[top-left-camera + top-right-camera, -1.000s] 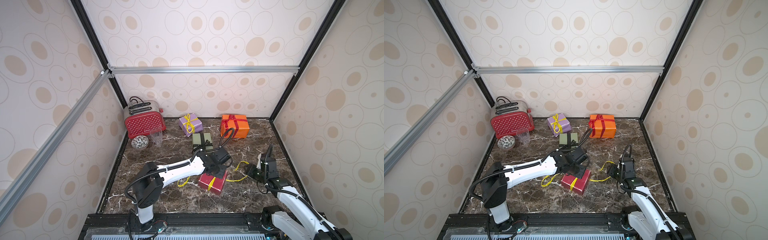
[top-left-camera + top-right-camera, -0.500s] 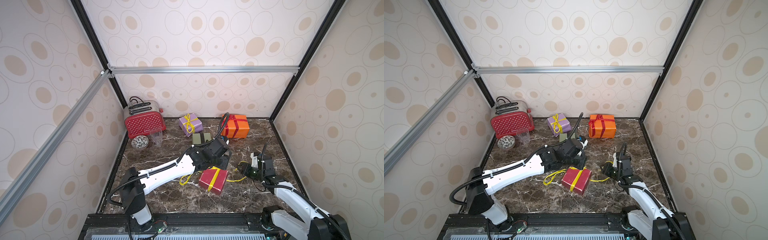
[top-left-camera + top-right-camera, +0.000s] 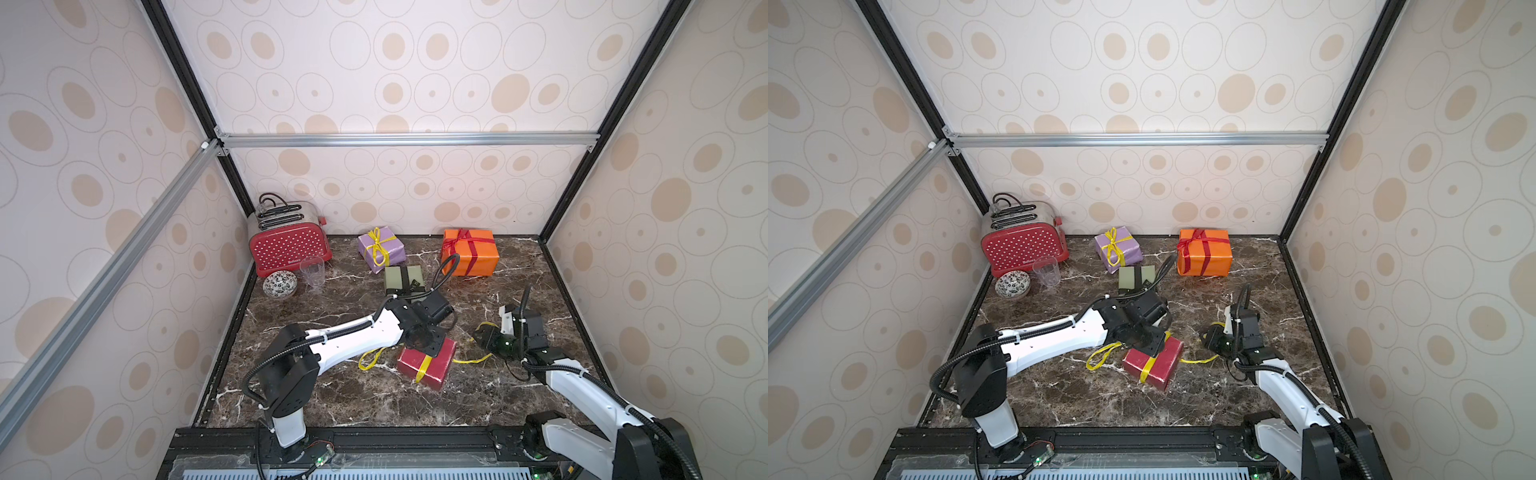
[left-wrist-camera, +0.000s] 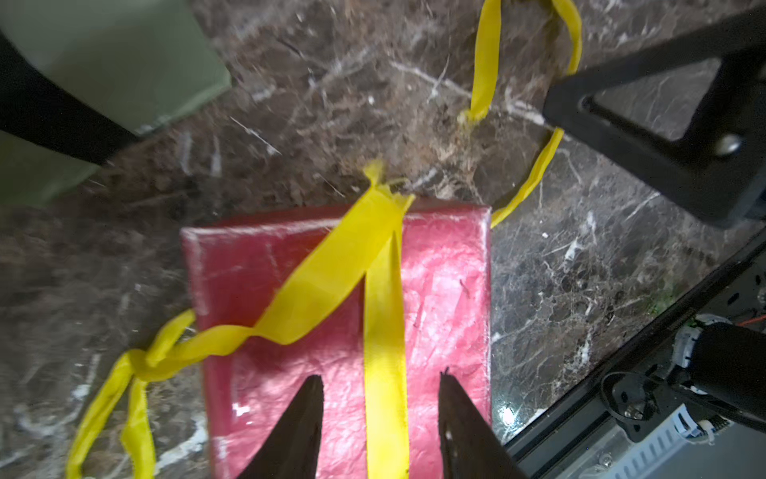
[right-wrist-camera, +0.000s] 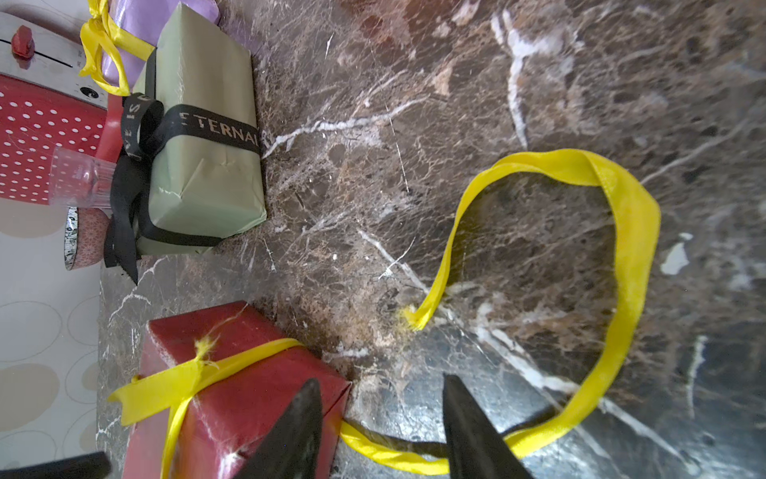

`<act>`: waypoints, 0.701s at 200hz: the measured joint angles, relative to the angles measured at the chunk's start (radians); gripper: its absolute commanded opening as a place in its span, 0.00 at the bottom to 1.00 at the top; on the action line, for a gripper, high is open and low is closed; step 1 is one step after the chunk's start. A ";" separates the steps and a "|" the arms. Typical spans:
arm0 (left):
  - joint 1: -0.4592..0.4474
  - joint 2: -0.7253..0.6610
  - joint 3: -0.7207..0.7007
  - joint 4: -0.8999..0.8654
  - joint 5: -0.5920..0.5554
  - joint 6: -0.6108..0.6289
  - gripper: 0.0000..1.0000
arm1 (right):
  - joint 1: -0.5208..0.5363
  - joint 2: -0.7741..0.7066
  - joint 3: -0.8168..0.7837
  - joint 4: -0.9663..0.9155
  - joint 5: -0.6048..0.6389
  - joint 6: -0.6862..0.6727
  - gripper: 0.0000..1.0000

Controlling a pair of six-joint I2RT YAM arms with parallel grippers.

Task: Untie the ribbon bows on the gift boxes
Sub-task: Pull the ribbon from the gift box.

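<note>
Our left fingers [image 4: 298, 435] stand apart over the dark red box [image 4: 248, 269], with its yellow ribbon [image 4: 383, 331] running between them. Our right fingers [image 5: 468, 435] are apart too, empty. Farther back, only the right wrist view shows words on the black bow [image 5: 124, 195].

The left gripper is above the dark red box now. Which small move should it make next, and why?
Probably lower the left gripper and close it on the yellow ribbon: its open jaws stand on either side of that band on the dark red box, and the ribbon is wrapped round the box.
</note>
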State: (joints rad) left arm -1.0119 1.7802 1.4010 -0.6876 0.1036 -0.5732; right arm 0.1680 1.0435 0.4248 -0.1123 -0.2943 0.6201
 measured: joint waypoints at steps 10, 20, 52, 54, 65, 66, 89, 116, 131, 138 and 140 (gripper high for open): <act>-0.008 0.017 0.002 -0.009 0.010 0.003 0.48 | 0.001 0.002 0.000 0.000 0.001 0.000 0.49; -0.013 0.033 0.008 -0.019 0.016 0.005 0.48 | 0.001 0.005 0.001 -0.001 0.002 0.000 0.49; -0.014 0.076 0.059 -0.051 -0.003 0.018 0.47 | 0.001 0.015 0.004 -0.001 0.002 0.000 0.49; -0.014 0.078 0.060 -0.053 -0.004 0.019 0.46 | 0.001 0.016 0.004 -0.001 0.002 0.000 0.49; -0.014 0.095 0.077 -0.064 -0.015 0.027 0.43 | 0.001 0.020 0.004 -0.001 0.002 0.000 0.49; -0.014 0.095 0.078 -0.065 -0.016 0.028 0.43 | 0.001 0.020 0.004 -0.001 0.002 0.000 0.49; -0.015 0.118 0.104 -0.073 -0.027 0.043 0.33 | 0.003 0.028 0.009 -0.003 0.002 0.000 0.49; -0.015 0.124 0.109 -0.069 -0.025 0.050 0.27 | 0.008 0.030 0.014 -0.007 0.003 0.000 0.49; -0.014 0.126 0.109 -0.063 -0.018 0.053 0.25 | 0.008 0.030 0.014 -0.008 0.006 0.000 0.49; -0.014 0.126 0.109 -0.058 -0.013 0.055 0.23 | 0.008 0.031 0.014 -0.008 0.006 0.000 0.49; -0.014 0.126 0.109 -0.056 -0.011 0.055 0.22 | 0.008 0.031 0.014 -0.008 0.006 0.000 0.49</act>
State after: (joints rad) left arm -1.0264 1.9060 1.5105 -0.7441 0.0925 -0.5182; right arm 0.1757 1.0740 0.4385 -0.1204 -0.2882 0.6197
